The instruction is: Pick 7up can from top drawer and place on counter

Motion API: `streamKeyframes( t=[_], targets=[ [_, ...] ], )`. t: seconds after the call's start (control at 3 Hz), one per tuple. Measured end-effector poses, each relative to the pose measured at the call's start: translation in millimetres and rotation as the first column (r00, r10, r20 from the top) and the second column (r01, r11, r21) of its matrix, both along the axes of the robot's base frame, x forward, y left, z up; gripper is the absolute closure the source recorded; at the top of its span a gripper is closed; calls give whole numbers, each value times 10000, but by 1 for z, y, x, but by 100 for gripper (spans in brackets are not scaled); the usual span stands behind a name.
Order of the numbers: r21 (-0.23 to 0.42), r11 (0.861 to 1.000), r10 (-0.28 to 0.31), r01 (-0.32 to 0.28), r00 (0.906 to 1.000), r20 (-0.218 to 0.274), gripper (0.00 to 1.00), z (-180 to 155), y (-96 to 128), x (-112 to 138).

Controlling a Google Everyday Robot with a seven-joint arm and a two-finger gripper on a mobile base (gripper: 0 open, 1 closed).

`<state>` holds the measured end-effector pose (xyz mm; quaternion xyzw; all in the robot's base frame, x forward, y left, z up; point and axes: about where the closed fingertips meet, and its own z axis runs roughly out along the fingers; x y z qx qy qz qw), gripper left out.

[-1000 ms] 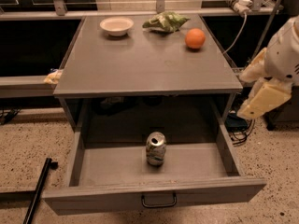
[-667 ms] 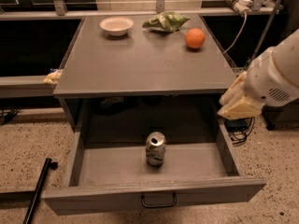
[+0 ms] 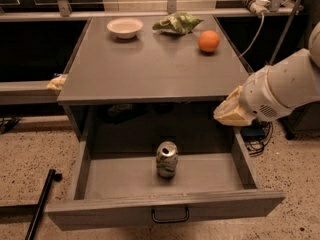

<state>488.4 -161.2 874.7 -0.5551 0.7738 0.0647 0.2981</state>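
A black pole (image 3: 40, 204) is seen lying on the speckled floor at the far left, beside the front corner of the top drawer (image 3: 100, 215). A small yellowish object (image 3: 56, 82) is seen on the ledge next to the left edge of the table (image 3: 150, 69). A white bowl (image 3: 125, 27) is placed at the back left of the table. The top drawer is pulled fully open below the table, with a dark curved handle (image 3: 170, 215) centred on its front panel. The 7up can (image 3: 166, 159) is stood upright on the drawer floor, about midway between the side walls, with its pull-tab top turned up. A crumpled green bag (image 3: 177, 22) is laid at the back of the table, right of the bowl, and an orange (image 3: 209, 41) is set just right of the bag. The gripper (image 3: 227, 113), wrapped in a yellowish cover, is held above the drawer's right wall, just below the table's right front corner and well apart from the can. Whether it is released or clenched cannot be told. The white arm (image 3: 285, 86) is extended in from the right edge.
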Motion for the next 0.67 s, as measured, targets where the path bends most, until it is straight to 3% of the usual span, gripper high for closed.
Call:
streamKeyframes(
  t=[0.33,0.67],
  targets=[
    [1,10000,0,0,10000,0,100,0,0,0],
    [207,9998,-23,22,10000,71,100,-22,5,1]
  ],
)
